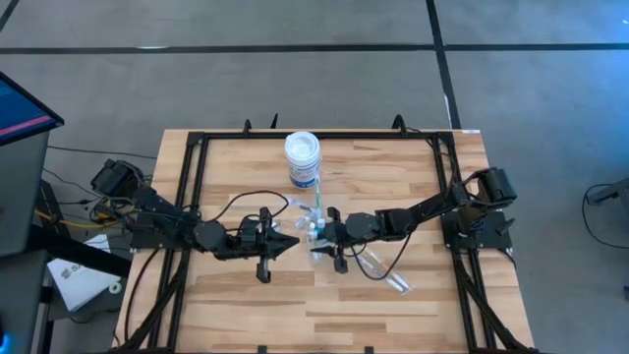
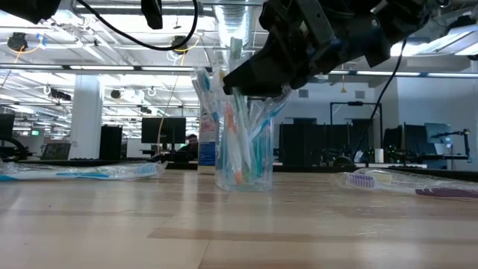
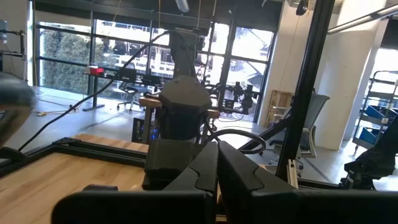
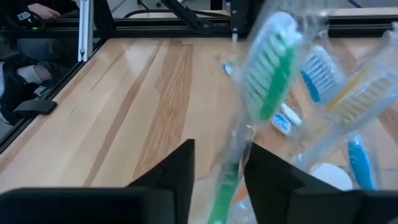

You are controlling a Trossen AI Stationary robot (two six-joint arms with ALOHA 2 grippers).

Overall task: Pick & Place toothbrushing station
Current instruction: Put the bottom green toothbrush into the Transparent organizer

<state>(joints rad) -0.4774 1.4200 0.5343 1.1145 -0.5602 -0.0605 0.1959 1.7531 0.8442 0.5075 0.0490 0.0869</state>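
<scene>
As my right hand [image 1: 316,239] hovers over the clear cup [image 2: 244,142] at mid-bench, its 2 fingers [image 4: 166,180] stand parted around the wrapped shaft of a green toothbrush [image 4: 266,74], whose bristled head rises just ahead of them. I cannot tell whether the fingers touch the wrapper.

The cup stands upright on the wooden bench [image 1: 393,177], packed with blue, white and green toothbrushes whose heads fan out above its rim. In the low view, my right hand sits right on top of those heads.

My left hand [image 1: 292,242] is held high just beside the cup, its fingers [image 3: 217,171] pressed together and holding nothing.

A white round jar [image 1: 303,159] with a blue label stands behind the cup, toward the far edge of the bench.

More wrapped toothbrushes lie flat on the bench: 1 with a blue handle [image 2: 82,171] off to 1 side, another with a purple head [image 2: 407,183] on the other side. A small blue-and-white tube [image 4: 283,119] rests on the wood near the cup.
</scene>
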